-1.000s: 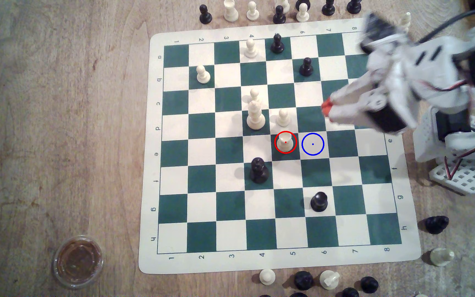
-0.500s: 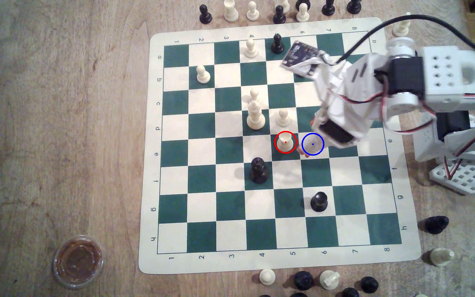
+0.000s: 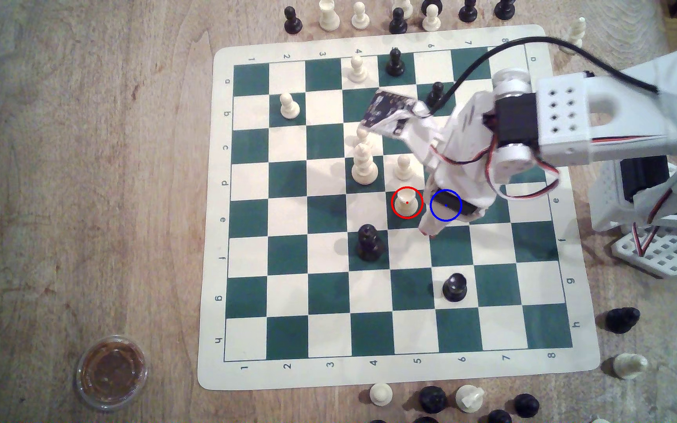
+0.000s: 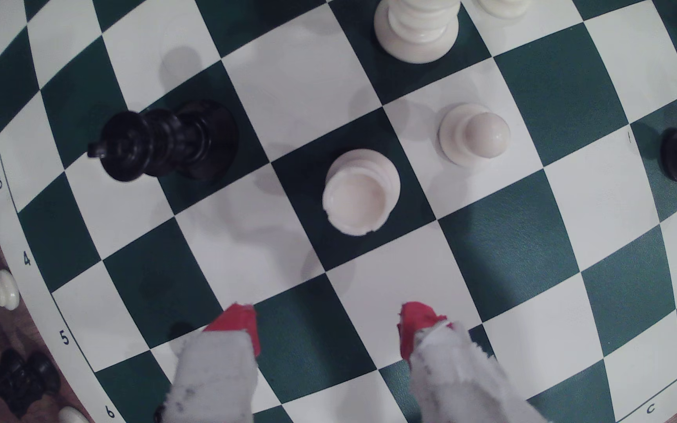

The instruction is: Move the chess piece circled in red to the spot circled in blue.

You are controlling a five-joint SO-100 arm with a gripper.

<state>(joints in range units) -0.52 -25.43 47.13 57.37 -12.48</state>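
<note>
The chess piece [image 3: 407, 203] stands upright on its dark green square, right beside the spot [image 3: 438, 217] — that square is now mostly covered by the arm. The gripper [image 4: 326, 329] hangs near the piece with its red-tipped fingers [image 4: 235, 321] spread apart, holding nothing. The piece looks light, hard and smooth — I would grasp it under the broad notched top, where the body is narrower.
</note>
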